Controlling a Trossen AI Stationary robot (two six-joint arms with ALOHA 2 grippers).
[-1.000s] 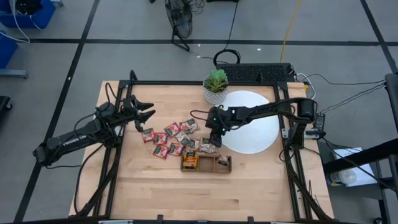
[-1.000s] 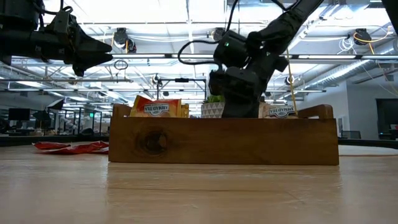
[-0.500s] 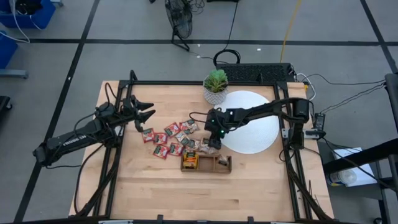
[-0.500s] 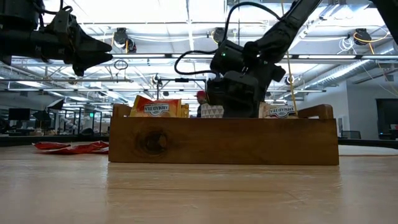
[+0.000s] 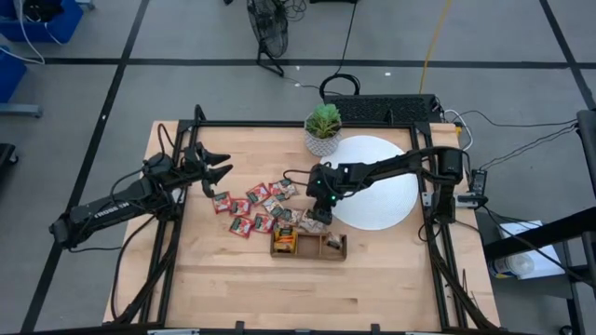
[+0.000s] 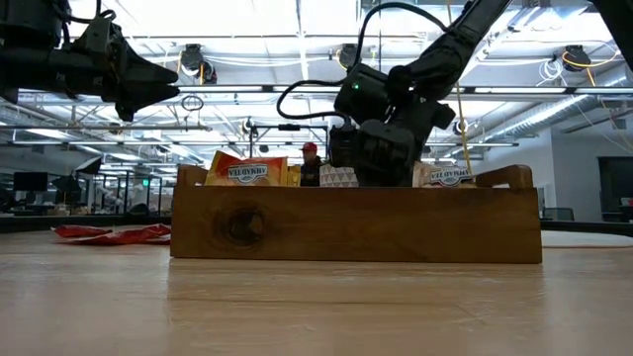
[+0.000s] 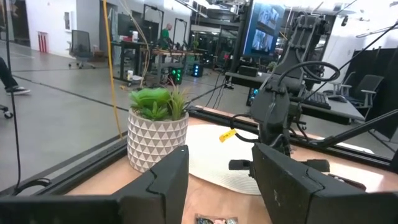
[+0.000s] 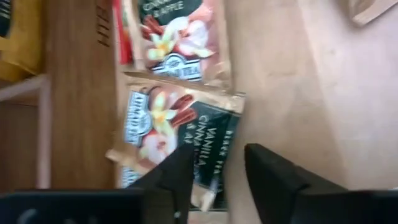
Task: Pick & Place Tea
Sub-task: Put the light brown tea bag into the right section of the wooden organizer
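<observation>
Several small tea sachets, mostly red, lie flat on the wooden table left of the white disc. My right gripper slants down over the sachets just behind the wooden tray. In the right wrist view it is open, with a narrow gap. A pale sachet with dark print lies flat on the table, its dark edge in that gap. My left gripper hangs open and level above the table's left part, holding nothing. My right gripper comes at the pale sachet slanting down from the table's right. One finger stands over the sachet's printed face and the other over bare wood, with the dark edge between them. I cannot tell whether they touch it.
The tray holds yellow sachets in its left compartment and pale ones on the right. A potted plant stands at the far edge beside the disc. Another pale sachet lies close by. Bare wood lies near the front edge.
My right gripper has dipped a little toward the sachets behind the tray, and is now closing. Nothing on the table has plainly moved.
</observation>
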